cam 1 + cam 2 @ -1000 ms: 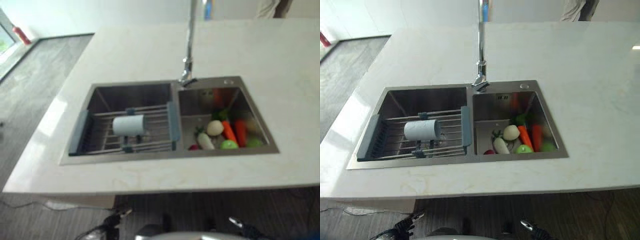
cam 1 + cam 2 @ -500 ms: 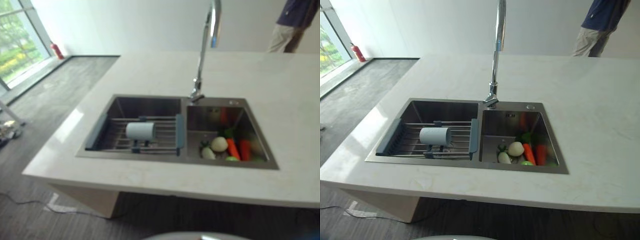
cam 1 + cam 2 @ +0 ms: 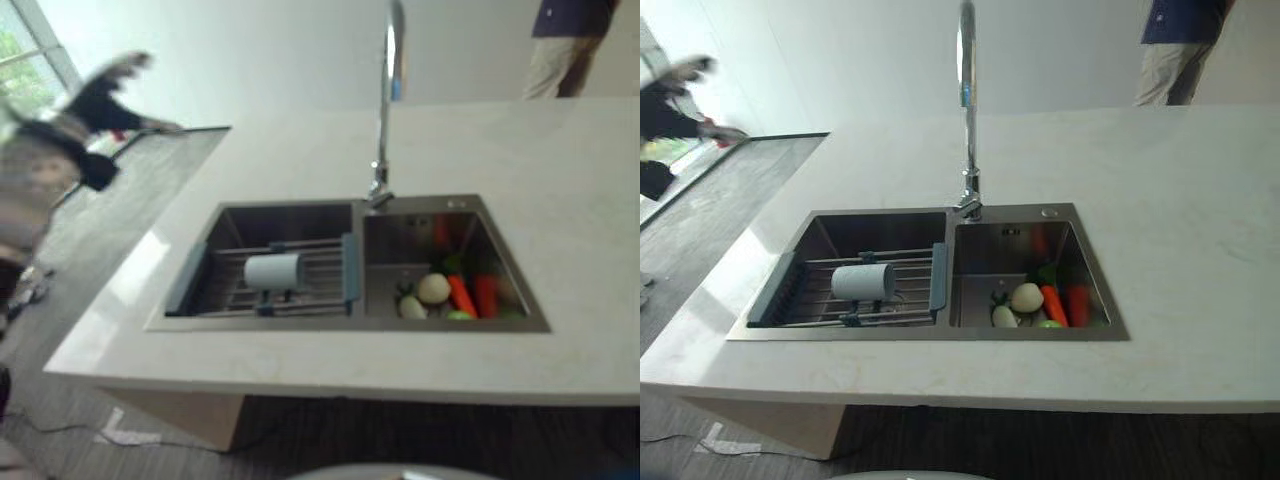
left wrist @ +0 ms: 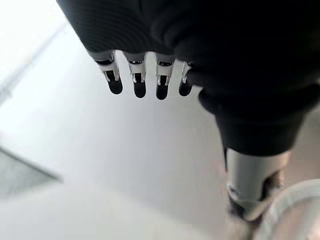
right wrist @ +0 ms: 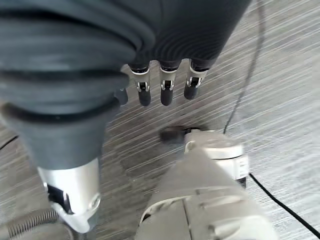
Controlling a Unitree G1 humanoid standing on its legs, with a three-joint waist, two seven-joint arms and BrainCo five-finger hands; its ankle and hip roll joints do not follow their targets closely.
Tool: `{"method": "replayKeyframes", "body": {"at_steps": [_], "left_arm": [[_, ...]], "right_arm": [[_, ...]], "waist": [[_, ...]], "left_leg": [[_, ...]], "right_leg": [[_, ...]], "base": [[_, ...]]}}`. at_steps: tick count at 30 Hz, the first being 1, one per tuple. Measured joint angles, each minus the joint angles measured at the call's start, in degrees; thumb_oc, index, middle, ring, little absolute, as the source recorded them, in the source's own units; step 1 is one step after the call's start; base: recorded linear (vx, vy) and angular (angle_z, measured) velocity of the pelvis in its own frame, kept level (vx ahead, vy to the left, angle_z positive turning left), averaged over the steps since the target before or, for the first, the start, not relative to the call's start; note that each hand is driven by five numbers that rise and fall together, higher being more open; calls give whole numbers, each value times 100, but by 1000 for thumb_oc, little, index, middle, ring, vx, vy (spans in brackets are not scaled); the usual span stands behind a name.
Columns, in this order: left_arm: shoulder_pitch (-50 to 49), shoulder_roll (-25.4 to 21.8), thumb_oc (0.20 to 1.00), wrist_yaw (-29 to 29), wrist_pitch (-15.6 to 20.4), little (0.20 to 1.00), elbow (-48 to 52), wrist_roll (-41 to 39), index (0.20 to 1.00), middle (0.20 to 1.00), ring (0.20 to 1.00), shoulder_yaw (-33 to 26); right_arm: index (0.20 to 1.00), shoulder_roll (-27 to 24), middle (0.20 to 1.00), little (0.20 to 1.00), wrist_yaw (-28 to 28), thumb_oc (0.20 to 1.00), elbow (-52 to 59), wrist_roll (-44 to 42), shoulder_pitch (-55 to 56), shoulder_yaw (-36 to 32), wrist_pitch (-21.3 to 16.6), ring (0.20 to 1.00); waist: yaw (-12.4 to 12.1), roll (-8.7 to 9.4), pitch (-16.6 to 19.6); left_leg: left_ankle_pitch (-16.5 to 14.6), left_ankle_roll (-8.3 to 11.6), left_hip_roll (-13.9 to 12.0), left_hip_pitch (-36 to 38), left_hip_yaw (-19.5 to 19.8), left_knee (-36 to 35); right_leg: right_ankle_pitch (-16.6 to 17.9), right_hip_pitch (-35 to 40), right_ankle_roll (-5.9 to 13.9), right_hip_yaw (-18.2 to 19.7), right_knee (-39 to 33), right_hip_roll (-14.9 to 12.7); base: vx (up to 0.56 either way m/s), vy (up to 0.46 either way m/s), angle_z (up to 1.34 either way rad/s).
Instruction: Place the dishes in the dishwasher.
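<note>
Both hands, left hand [image 4: 145,75] raised and right hand [image 5: 160,80] low, are empty, well apart from the cup [image 3: 862,282] on the sink rack [image 3: 840,295].

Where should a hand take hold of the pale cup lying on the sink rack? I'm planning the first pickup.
Grip the cup around its cylindrical body, coming from above. It lies on its side across the bars of the rack in the left basin of the sink, so its rounded top is exposed; fingers and thumb can close over the two long sides. The basin walls block a sideways approach.
</note>
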State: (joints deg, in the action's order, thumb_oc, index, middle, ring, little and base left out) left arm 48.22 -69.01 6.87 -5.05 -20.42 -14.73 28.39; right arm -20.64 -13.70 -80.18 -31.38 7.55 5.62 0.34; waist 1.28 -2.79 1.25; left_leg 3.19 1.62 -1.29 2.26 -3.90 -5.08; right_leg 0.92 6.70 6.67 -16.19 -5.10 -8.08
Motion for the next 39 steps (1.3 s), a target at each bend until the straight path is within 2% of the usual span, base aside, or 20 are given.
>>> {"method": "replayKeyframes", "body": {"at_steps": [1,3,5,9,12,14,19,22,27,30,35,39], "left_arm": [[-43,253,1000,95,-48,1000,-157,244,1000,1000,1000,141],[-74,471,1000,256,-198,1000,-679,527,1000,1000,1000,319],[-95,467,1000,352,-232,1000,-1139,754,1000,1000,1000,278],[-567,341,1000,575,-205,1000,-1586,1289,1000,1000,1000,32],[-811,345,1000,735,-142,1000,-1641,1625,1000,1000,1000,41],[-851,344,1000,930,-106,1000,-1602,1758,1000,1000,1000,42],[-1283,298,1000,1504,-95,1000,-1322,1865,1000,1000,1000,52],[-1410,252,1000,1595,-56,1000,-1263,1870,1000,1000,1000,47],[-1456,238,1000,1349,49,1000,-645,2016,1000,1000,1000,45],[-1457,239,1000,826,182,1000,-624,2108,1000,1000,1000,6],[-1646,275,1000,-62,487,1000,-546,2524,1000,1000,1000,-600],[-1658,294,1000,-277,610,1000,-422,2727,1000,1000,1000,-594]], "right_arm": [[1000,14,1000,1000,-39,1000,71,24,-8,8,30,1000],[1000,-6,1000,1000,-75,1000,206,41,-4,15,41,1000],[1000,-64,1000,1000,-92,1000,201,38,57,8,41,1000],[1000,-117,1000,1000,-107,1000,307,38,191,17,47,1000],[1000,-218,1000,1000,-106,1000,487,-5,166,61,50,1000],[1000,-301,1000,1000,-107,1000,570,-85,-77,52,44,1000],[1000,-303,1000,1000,-183,1000,658,-139,-261,53,40,1000],[1000,-301,1000,1000,-212,1000,804,-140,-272,55,34,1000],[1000,-301,1000,1000,-215,1000,822,-138,-277,68,34,1000],[1000,-226,1000,1000,-214,1000,735,-133,-260,71,26,1000],[1000,-187,1000,1000,-214,1000,642,-133,-240,71,-64,1000],[1000,-186,1000,1000,-213,1000,643,-133,-237,68,-91,1000]], "waist": [[97,-9,-8],[267,-52,-126],[274,-107,-264],[157,-170,-498],[45,-86,-658],[-54,-24,-890],[-225,-40,-1002],[-296,-74,-1022],[-329,-98,-1038],[-312,-99,-1038],[-296,-97,-1037],[-282,-91,-1034]], "left_leg": [[0,0,-22,0,-46,-1],[8,15,-106,-73,-178,-7],[18,30,-137,-93,-214,-34],[52,64,-172,-258,-230,-33],[121,52,-174,-442,-179,2],[200,34,-172,-579,-169,3],[229,51,-172,-618,-93,1],[231,53,-163,-565,-27,0],[245,69,-165,-601,28,-1],[248,69,-166,-611,27,0],[249,67,-166,-603,18,1],[250,66,-166,-581,-10,1]], "right_leg": [[14,-30,-19,50,0,17],[72,-192,-79,197,0,86],[90,-230,-98,253,-1,118],[136,-405,-135,283,0,152],[178,-569,-148,253,0,161],[247,-702,-159,250,0,161],[252,-686,-157,147,-1,161],[248,-609,-153,104,-2,157],[249,-595,-154,16,-1,156],[249,-610,-153,21,-1,157],[245,-611,-148,31,-1,158],[250,-618,-149,91,-1,158]], "base": [[34,28,-30],[17,37,-36],[-6,35,-10],[-39,43,-3],[-106,23,6],[-75,14,5],[-23,11,8],[19,35,10],[-5,18,9],[0,0,0],[0,0,0],[16,-6,-5]]}}
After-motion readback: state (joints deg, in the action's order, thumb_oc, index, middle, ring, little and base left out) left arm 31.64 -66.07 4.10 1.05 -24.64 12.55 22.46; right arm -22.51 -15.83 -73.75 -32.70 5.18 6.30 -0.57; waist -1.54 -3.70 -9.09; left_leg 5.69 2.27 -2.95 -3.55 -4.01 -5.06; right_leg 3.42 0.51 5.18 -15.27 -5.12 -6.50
